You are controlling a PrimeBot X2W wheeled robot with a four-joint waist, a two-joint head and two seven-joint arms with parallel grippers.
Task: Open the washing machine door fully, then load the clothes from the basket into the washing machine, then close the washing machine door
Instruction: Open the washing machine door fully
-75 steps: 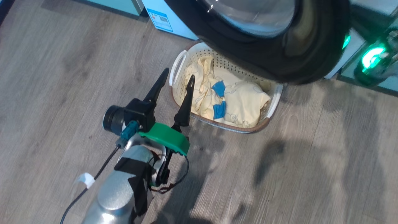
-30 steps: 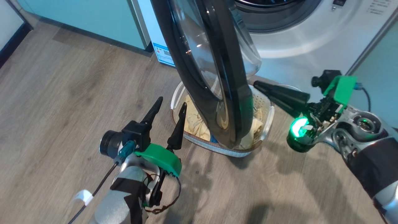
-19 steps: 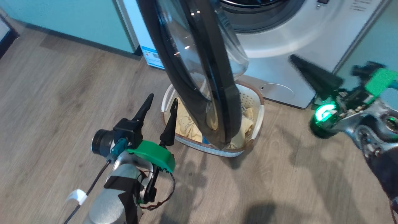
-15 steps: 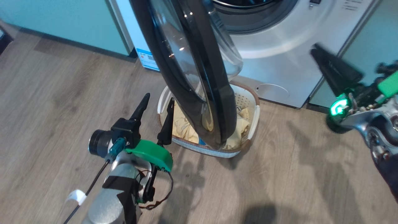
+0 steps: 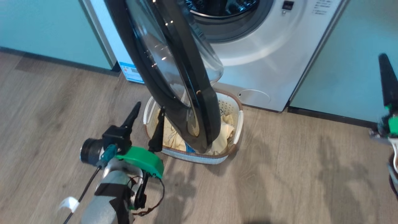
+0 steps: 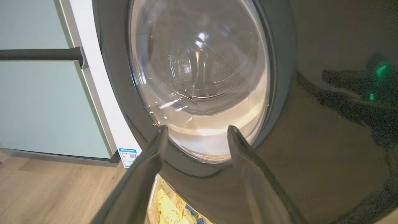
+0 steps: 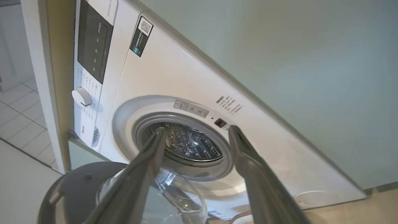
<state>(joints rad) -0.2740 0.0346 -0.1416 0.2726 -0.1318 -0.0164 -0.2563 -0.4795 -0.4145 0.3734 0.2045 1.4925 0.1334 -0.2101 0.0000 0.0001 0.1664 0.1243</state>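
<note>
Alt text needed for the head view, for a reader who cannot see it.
The washing machine door stands swung out, seen nearly edge-on, above the basket of pale yellow clothes on the floor. The left gripper, fingers apart, points at the basket's left side.

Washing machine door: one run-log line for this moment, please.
door open, above basket | clothes in basket | left gripper open, empty | right gripper open, empty

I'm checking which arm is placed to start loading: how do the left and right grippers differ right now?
The left gripper sits low by the basket; the right gripper stands far right before the pale green cabinet, away from it. The left gripper faces the washing machine door; the right gripper faces the open drum. Both are open and empty.
</note>
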